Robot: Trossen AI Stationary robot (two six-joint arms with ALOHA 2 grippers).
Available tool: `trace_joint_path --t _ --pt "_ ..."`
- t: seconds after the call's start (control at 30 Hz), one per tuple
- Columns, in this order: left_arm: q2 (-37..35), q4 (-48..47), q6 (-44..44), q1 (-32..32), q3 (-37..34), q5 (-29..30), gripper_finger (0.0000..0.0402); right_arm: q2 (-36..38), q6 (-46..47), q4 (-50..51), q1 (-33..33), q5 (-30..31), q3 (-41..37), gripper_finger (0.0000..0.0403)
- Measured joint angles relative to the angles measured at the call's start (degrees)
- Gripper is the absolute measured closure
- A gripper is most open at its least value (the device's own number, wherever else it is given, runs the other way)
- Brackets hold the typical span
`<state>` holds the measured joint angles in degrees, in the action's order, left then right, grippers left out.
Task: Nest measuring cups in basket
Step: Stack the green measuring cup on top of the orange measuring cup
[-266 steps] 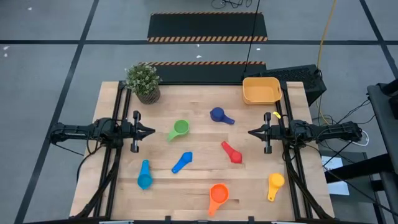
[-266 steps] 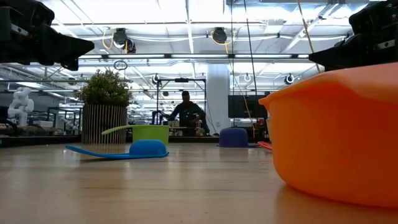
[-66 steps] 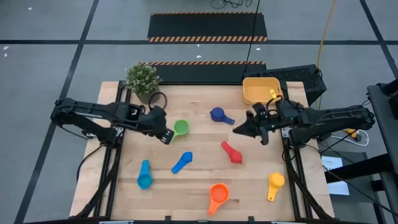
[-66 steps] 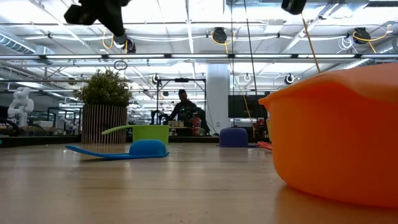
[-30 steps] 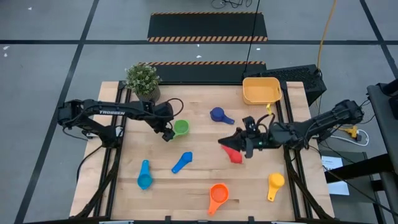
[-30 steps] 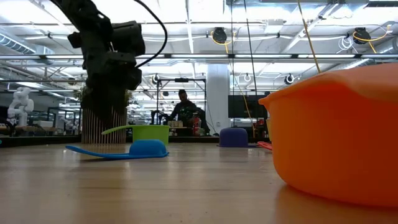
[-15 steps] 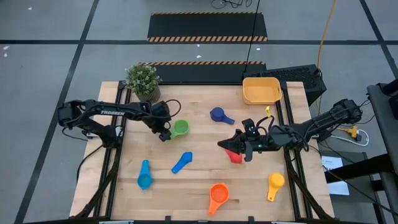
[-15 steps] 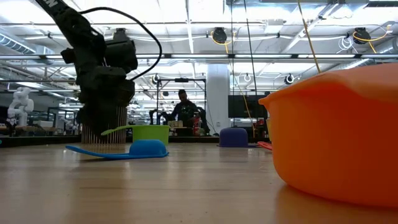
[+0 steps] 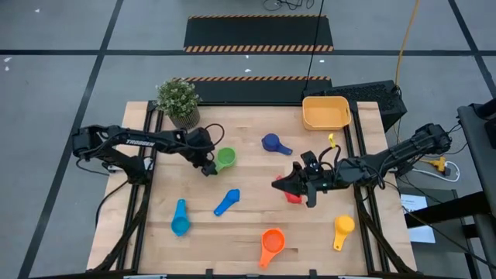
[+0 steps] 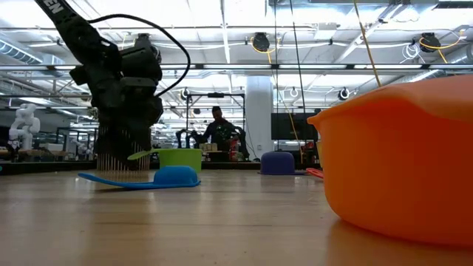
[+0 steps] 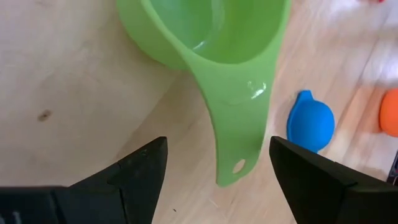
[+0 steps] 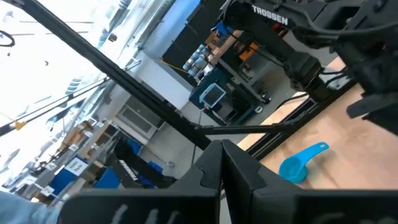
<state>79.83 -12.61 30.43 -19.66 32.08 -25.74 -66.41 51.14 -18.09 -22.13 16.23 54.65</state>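
The green measuring cup (image 9: pixel 225 160) stands on its bowl's bottom at the table's left middle. Its handle (image 11: pixel 233 143) points toward the near edge. My left gripper (image 9: pixel 208 167) is open and slants down over that handle, one finger on each side, touching nothing. My right gripper (image 9: pixel 277 184) is shut and hangs level, high over the red cup (image 9: pixel 293 197). Dark blue (image 9: pixel 271 142), blue (image 9: pixel 226 202), teal (image 9: pixel 180 219), orange (image 9: pixel 272 243) and yellow (image 9: pixel 342 230) cups lie scattered on the table. The basket (image 9: pixel 325 113) stands at the far right corner.
A potted plant (image 9: pixel 178 101) stands at the far left corner, just behind my left arm. In the low view the orange cup (image 10: pixel 399 162) fills the right side, and a person stands far off in the room behind the table.
My left gripper has sunk toward the green cup's handle and tipped further downward, and has opened. The cups have not moved.
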Motion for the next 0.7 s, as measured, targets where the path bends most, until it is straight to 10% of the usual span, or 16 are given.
trace_joint_path --t 0.37,0.7 --pt "2.1 2.3 -1.3 1.0 0.0 -0.8 0.0127 0.3 -3.0 0.5 0.0 0.0 0.0 0.0403" --pt "7.4 11.3 0.2 2.6 0.0 -2.6 0.0292 0.5 -3.0 0.6 0.0 0.0 0.0 0.0403"
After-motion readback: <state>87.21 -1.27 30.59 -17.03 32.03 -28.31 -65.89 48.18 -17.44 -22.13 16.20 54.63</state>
